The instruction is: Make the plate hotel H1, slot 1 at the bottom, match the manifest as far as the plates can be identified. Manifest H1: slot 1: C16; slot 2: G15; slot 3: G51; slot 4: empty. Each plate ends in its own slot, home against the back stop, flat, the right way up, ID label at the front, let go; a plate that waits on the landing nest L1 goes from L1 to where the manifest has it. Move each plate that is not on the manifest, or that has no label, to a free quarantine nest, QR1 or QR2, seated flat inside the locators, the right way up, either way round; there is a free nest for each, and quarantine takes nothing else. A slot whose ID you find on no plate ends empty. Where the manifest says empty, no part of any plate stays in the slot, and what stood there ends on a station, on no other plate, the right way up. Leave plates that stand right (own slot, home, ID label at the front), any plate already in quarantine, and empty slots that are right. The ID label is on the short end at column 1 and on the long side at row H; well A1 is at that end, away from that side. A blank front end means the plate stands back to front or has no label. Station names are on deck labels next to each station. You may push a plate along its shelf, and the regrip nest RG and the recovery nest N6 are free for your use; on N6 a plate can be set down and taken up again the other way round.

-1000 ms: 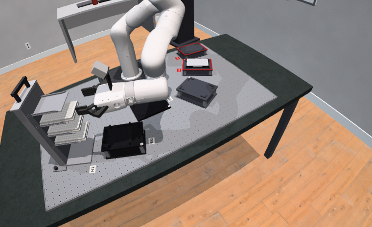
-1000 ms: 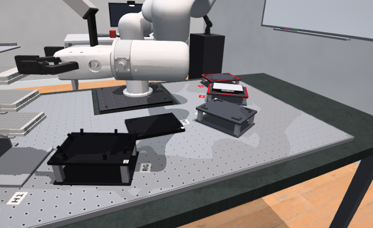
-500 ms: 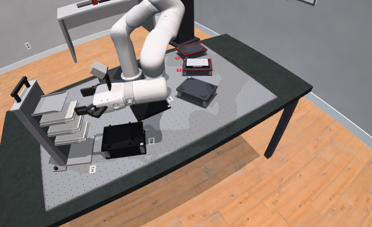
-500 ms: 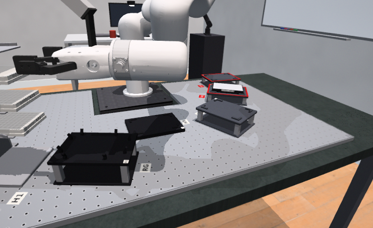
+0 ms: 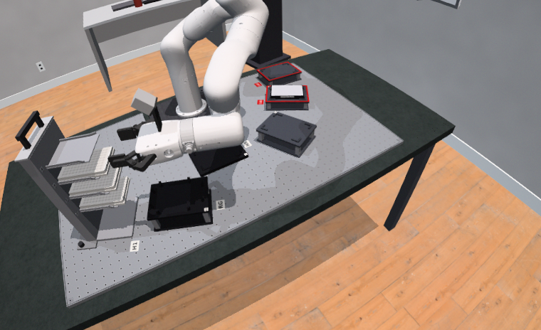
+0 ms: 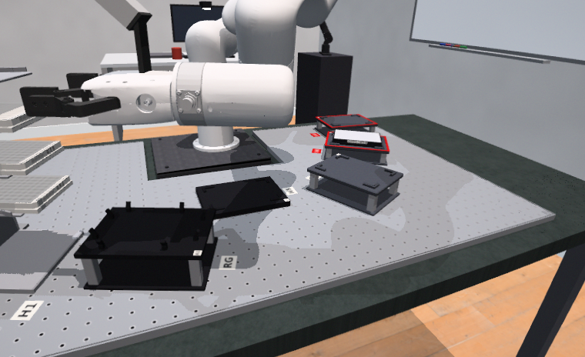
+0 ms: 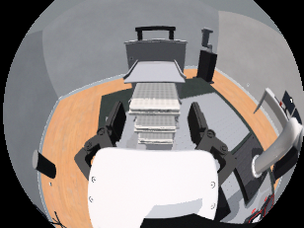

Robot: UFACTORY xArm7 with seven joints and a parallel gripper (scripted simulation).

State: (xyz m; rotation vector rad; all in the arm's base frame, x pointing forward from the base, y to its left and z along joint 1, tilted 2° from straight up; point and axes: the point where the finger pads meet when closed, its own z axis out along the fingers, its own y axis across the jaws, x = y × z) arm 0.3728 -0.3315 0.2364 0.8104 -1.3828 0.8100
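Black two-finger gripper (image 5: 125,146) is facing the top white well plate (image 5: 87,163) in the grey plate hotel (image 5: 38,173), fingers wide, empty; should straddle the plate level before closing.

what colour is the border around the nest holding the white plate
Red. The nest's border frames the white plate; clearest in the top view.

The plate labels in the hotel (image 5: 38,172) are too small to read, and the exterior view's left edge crops its plates.
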